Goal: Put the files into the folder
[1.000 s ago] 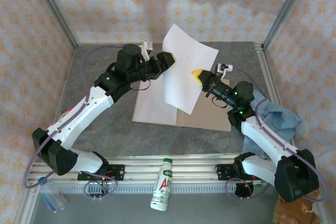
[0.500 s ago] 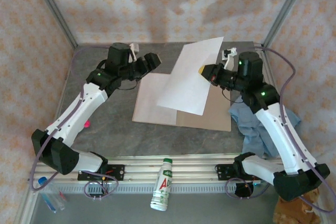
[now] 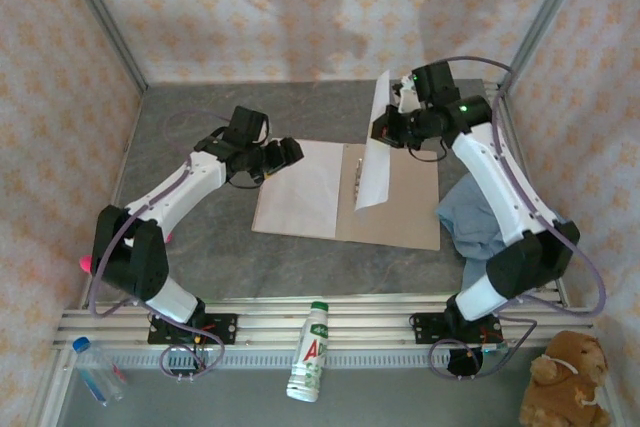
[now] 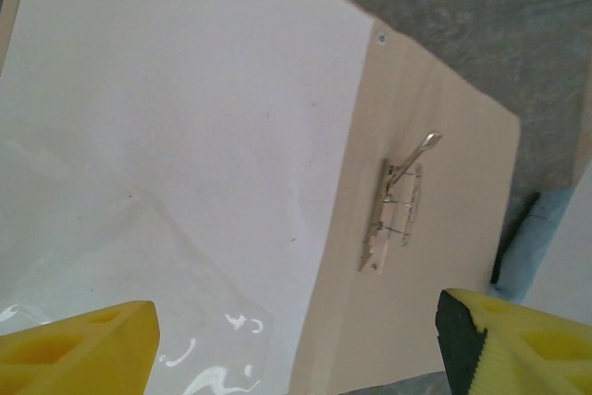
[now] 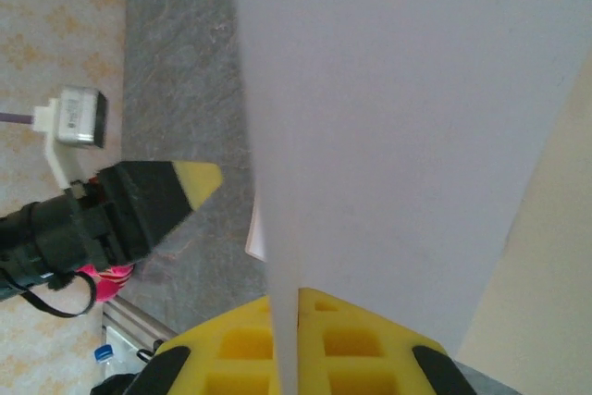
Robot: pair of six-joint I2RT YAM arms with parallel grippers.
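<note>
Since a second ago the left claw [image 3: 283, 154] has let go of the second sheet [image 3: 375, 147] and drawn back to the left. The right arm has swung that sheet toward the far right and turned it nearly edge-on to the overhead camera.

The task looks about half done. The folder [image 3: 400, 212] lies open and flat on the worktop [image 3: 200, 247]. Its left half is covered by what appears to be the first sheet [image 3: 300, 187], white and flat; the left wrist view shows a thin tan margin of cardboard at its edge. The right half is bare tan, and the metal fastener [image 4: 398, 205] stands beside the spine. The second sheet is not in yet. It hangs upright in the air over the folder's far right part, just right of the spine, its lower end low over the cardboard. I cannot tell whether it touches. It has to be laid down flat, and probably the cover closed after.

The left claw's jaws are spread wide and empty, hovering over the far left part of the folder, above the first sheet and touching nothing I can see. The right claw [image 3: 385, 132] is closed tight on the second sheet, pinching it near its far edge. In the right wrist view the paper runs straight out from between the yellow pads [image 5: 250, 339].
</note>
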